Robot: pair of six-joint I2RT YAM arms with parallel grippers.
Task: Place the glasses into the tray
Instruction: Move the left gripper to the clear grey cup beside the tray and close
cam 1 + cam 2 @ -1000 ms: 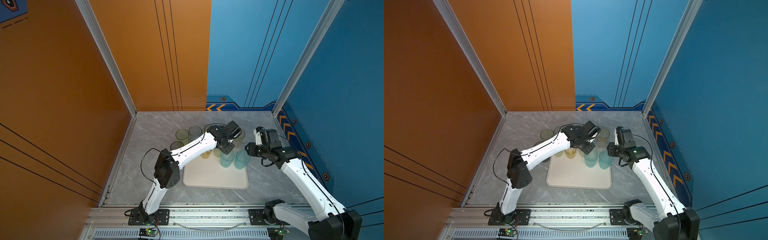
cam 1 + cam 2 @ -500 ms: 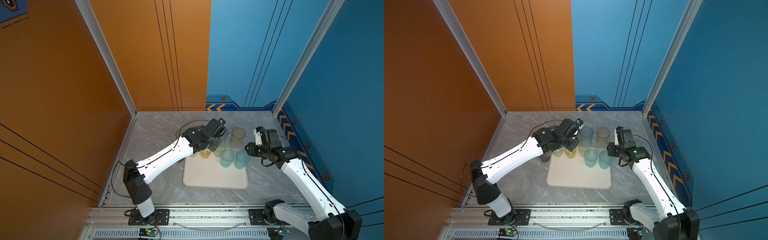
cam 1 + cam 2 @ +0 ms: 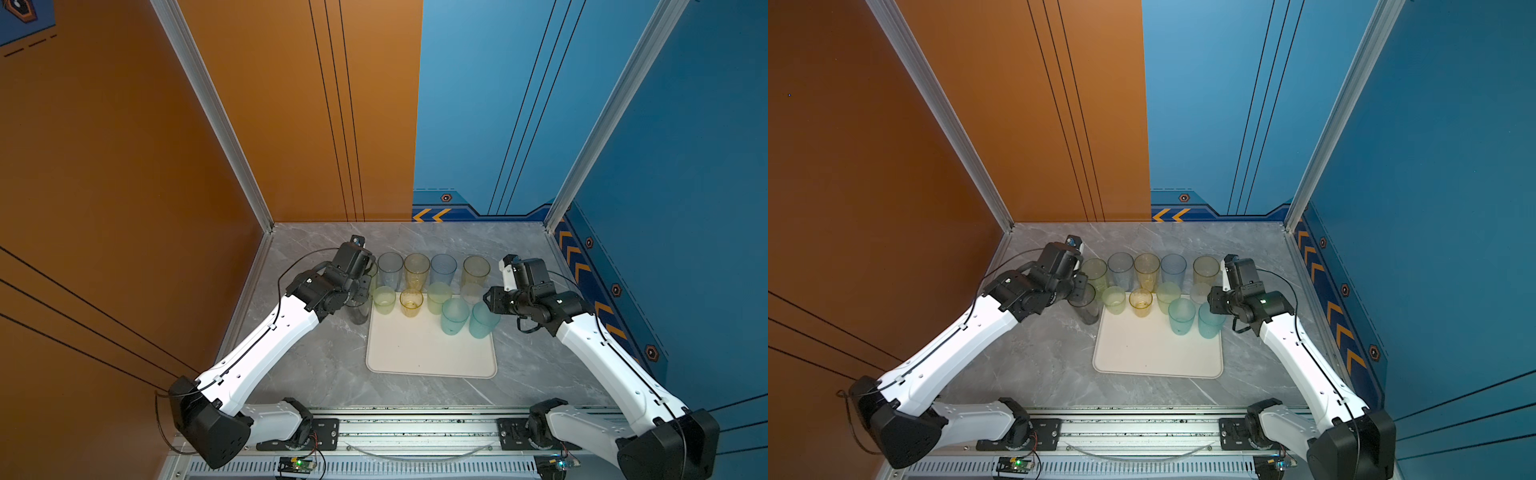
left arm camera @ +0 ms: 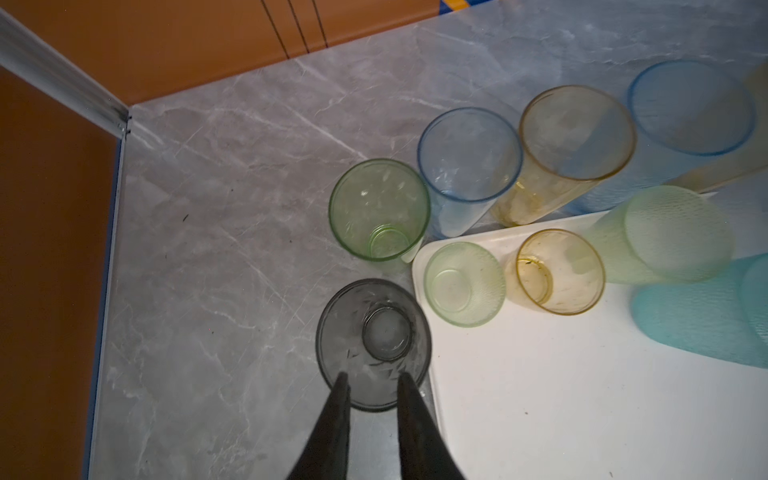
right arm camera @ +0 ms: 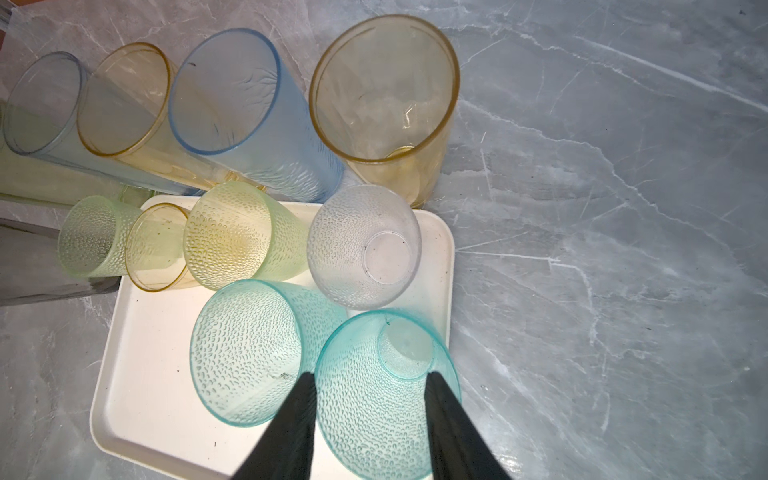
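The cream tray holds several glasses along its far part, among them a short green one, a short yellow one and two teal ones. My right gripper hangs part open above the teal glass that stands at the tray's right edge, holding nothing. A smoky grey glass stands on the table just left of the tray. My left gripper hangs over its near rim, its fingers a narrow gap apart and holding nothing.
Behind the tray, on the marble table, stands a row of tall glasses: green, pale blue, yellow, blue and yellow. The orange wall is close on the left.
My left arm has swung left, from over the tray's far side to above the grey glass, and its jaws have narrowed a little. The right arm has not moved.
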